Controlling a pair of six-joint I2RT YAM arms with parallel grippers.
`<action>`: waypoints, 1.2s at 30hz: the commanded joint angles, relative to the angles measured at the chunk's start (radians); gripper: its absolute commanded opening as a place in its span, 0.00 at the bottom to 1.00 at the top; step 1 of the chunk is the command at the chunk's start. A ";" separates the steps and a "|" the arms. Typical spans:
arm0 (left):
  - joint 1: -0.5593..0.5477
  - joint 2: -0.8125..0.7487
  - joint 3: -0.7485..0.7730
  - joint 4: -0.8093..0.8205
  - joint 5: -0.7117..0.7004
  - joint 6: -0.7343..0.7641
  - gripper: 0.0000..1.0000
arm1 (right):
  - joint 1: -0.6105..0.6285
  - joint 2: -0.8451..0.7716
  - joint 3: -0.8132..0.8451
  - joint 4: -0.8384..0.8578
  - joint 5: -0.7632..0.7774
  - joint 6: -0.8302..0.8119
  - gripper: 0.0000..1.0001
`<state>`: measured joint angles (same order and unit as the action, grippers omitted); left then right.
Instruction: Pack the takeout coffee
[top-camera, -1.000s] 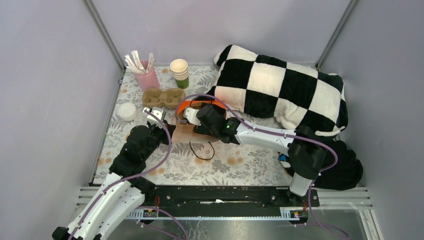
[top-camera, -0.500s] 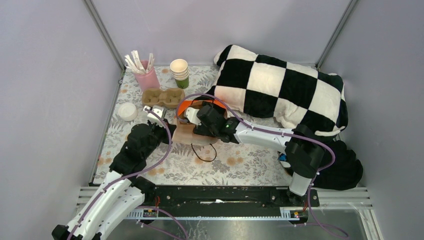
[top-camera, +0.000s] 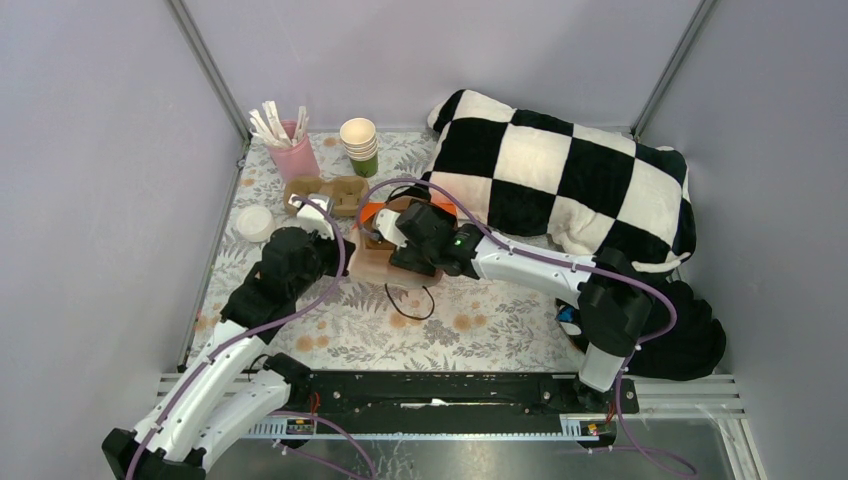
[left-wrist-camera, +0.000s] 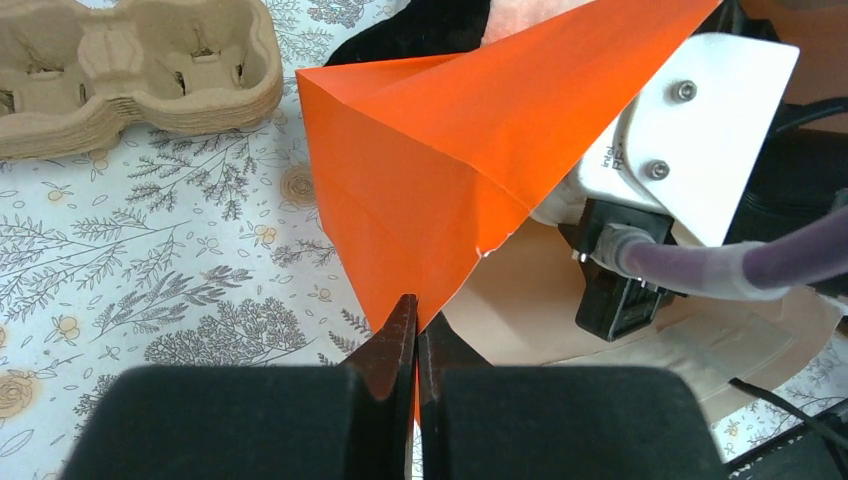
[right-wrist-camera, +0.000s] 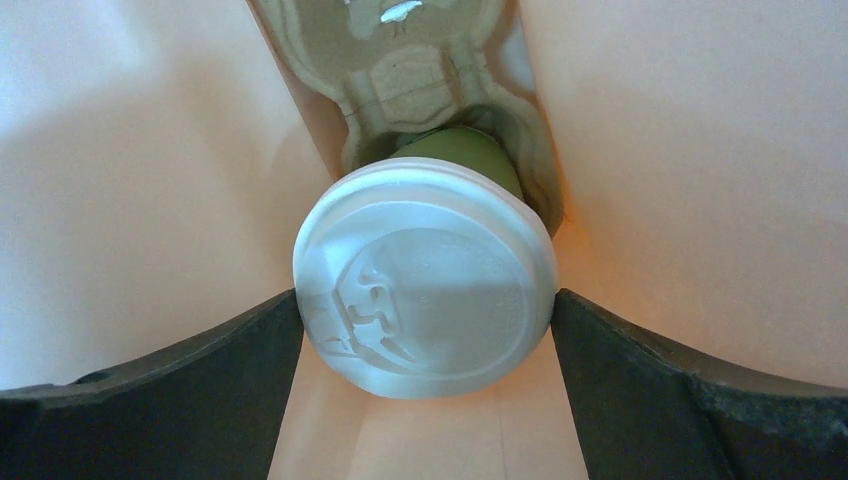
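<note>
The takeout coffee, a green cup under a white lid, stands in a cardboard carrier deep inside the paper bag, pale peach inside and orange outside. My right gripper reaches into the bag mouth and is open. Its fingers flank the lid at its two sides without squeezing it. My left gripper is shut on the bag's orange rim. From above, the right wrist hides the cup.
Behind the bag lie a stack of cardboard carriers, a stack of lidless cups and a pink cup of stirrers. A loose white lid lies at the left. A checkered pillow fills the right.
The right jaws have spread apart around the lid. My left gripper has barely moved, keeping its pinch on the bag rim.
</note>
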<state>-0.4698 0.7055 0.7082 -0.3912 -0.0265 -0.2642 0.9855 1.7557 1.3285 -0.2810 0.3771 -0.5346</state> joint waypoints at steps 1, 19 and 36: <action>0.002 0.003 0.054 -0.063 -0.040 -0.040 0.00 | -0.015 -0.064 0.055 -0.111 -0.030 0.053 1.00; 0.003 0.017 0.133 -0.152 -0.080 -0.071 0.00 | 0.025 -0.068 0.180 -0.357 -0.041 0.104 1.00; 0.003 0.069 0.212 -0.176 -0.076 -0.050 0.00 | 0.057 -0.058 0.199 -0.394 -0.087 0.174 1.00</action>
<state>-0.4725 0.7677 0.8673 -0.5827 -0.0788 -0.3367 1.0428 1.7298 1.5227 -0.6621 0.3138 -0.3992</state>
